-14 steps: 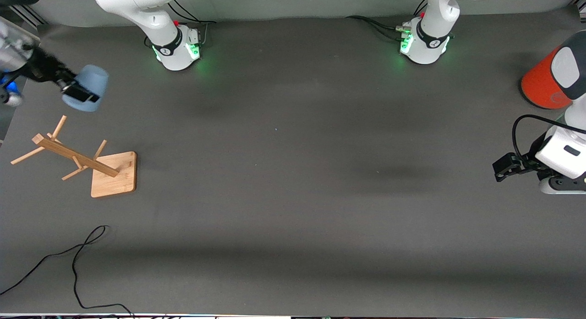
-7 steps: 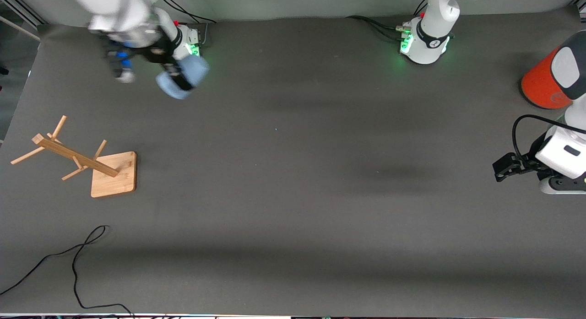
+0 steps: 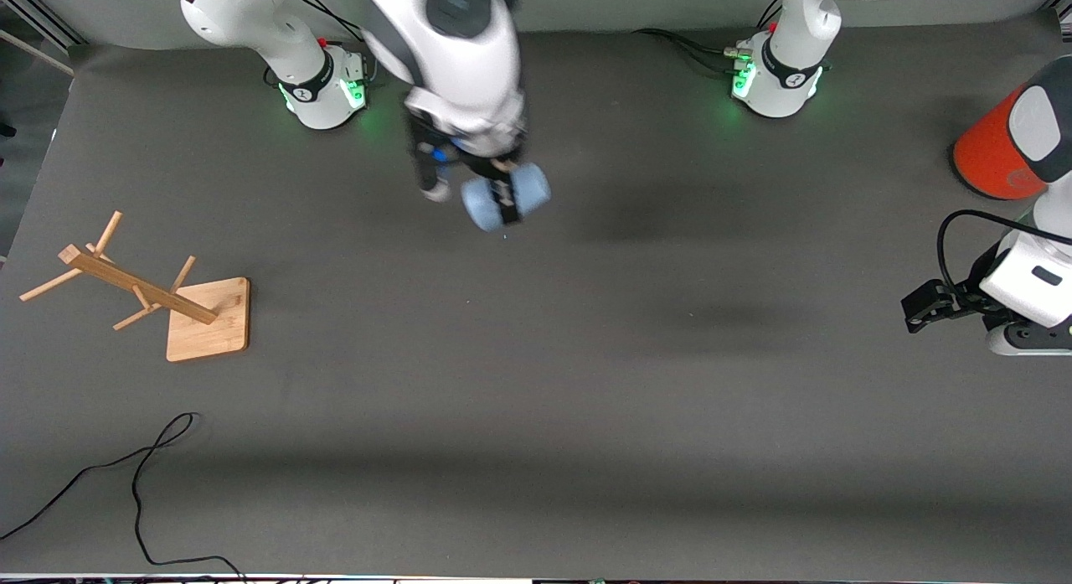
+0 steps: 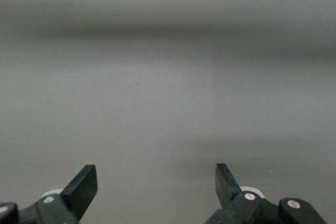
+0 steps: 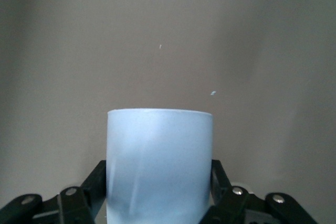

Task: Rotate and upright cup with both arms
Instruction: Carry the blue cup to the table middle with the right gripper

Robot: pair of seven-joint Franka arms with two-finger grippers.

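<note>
The light-blue cup (image 3: 507, 198) lies on its side in my right gripper (image 3: 502, 200), held in the air over the table's middle, between the two arm bases. The right wrist view shows the cup (image 5: 159, 163) clamped between the two black fingers (image 5: 100, 179). My left gripper (image 3: 921, 303) is open and empty, waiting high over the table at the left arm's end. Its fingers (image 4: 84, 184) stand wide apart over bare grey mat in the left wrist view.
A wooden mug rack (image 3: 142, 295) with pegs stands on a square base at the right arm's end. A large orange can (image 3: 1001, 148) sits at the left arm's end. A black cable (image 3: 138, 471) lies near the front edge.
My right arm has swung the cup from the right arm's end of the table, past its own base, out over the table's middle. The left arm has not moved.
</note>
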